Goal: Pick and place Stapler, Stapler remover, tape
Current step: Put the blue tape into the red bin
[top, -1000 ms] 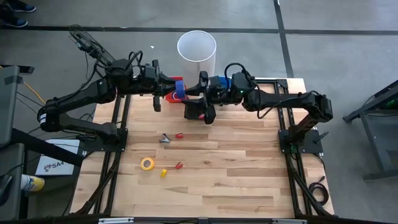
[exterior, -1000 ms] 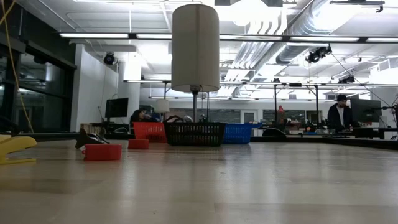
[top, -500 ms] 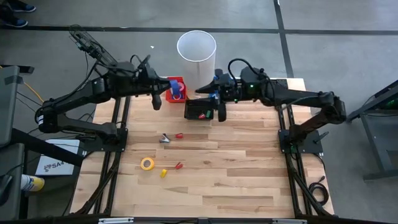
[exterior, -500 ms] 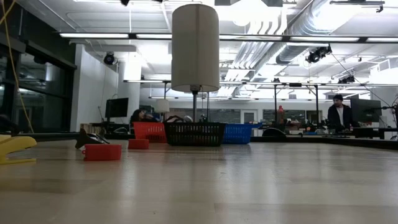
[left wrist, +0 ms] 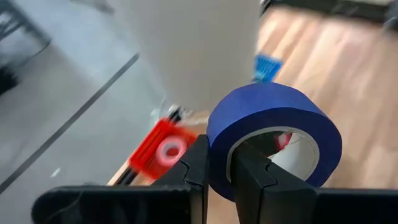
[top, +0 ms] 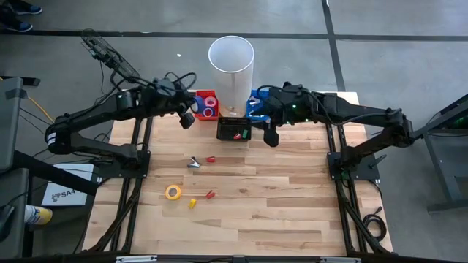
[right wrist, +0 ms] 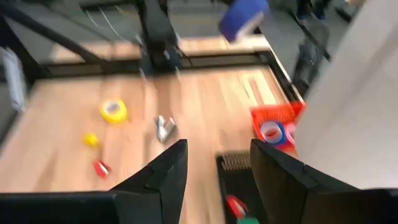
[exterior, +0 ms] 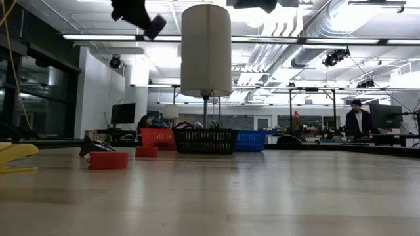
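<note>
On the floor at the far left, beside the table (top: 292, 212), we see a white sheet (top: 60, 194) with dark lettering starting "SA"; the rest is too small to read.

The left gripper (top: 187, 117) hangs above the table's back left corner, just beside the red bin (top: 197, 99). In its wrist view the fingers (left wrist: 252, 177) pinch the wall of a blue tape (left wrist: 273, 140), one finger outside the ring and one inside its pale core. The roll carries no writing that we can make out.

On the bare wood nearer the front lie a yellow tape (top: 173, 192), a small yellow piece (top: 192, 203), a metal stapler remover (top: 193, 163) and two small red pieces (top: 210, 158), all well apart from the bins.

The red bin holds two more rolls, one pink (top: 213, 101) and one blue with a pale centre (top: 208, 111). Behind the bins stands a white cylinder (top: 231, 62). In front of it sits a black basket (top: 234, 129) with red and green items inside; we cannot tell what they are.

The right gripper (top: 273, 136) hovers just right of the black basket, in front of the blue bin (top: 256, 104). Its fingers (right wrist: 163, 180) are spread apart with nothing between them.

In the low view the red bin, black basket and blue bin stand in a row at the table's far edge, and a person (exterior: 357, 119) stands far back in the room.
</note>
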`<control>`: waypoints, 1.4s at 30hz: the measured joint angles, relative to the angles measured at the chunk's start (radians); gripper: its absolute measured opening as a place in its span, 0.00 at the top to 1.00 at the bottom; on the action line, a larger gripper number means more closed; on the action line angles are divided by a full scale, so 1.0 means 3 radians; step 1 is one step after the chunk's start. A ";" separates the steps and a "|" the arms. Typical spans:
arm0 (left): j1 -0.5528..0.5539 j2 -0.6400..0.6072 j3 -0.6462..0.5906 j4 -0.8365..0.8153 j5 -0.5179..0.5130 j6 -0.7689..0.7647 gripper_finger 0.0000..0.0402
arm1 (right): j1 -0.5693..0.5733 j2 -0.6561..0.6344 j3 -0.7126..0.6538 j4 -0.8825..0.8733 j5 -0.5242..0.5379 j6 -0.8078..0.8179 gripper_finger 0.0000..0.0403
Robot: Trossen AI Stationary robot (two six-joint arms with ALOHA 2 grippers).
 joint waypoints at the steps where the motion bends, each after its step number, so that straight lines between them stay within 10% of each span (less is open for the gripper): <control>1: 0.0000 0.0035 0.0000 -0.0069 -0.0080 -0.0041 0.91 | 0.0000 0.0000 0.0000 -0.0075 0.0059 -0.0017 0.59; 11: 0.0210 0.0509 -0.0156 -0.0233 -0.0610 -0.0651 0.91 | -0.0001 -0.0001 0.0000 -0.0695 0.0663 -0.0060 0.60; 24: 0.1445 0.1072 -0.0537 0.0569 0.0871 -0.0575 0.91 | -0.0001 0.0000 0.0000 -0.0938 0.1083 0.0128 0.60; 42: 0.1961 0.1921 -0.0537 0.1401 0.1222 -0.0488 0.91 | -0.0001 0.0000 0.0000 -0.0940 0.1535 0.0438 0.61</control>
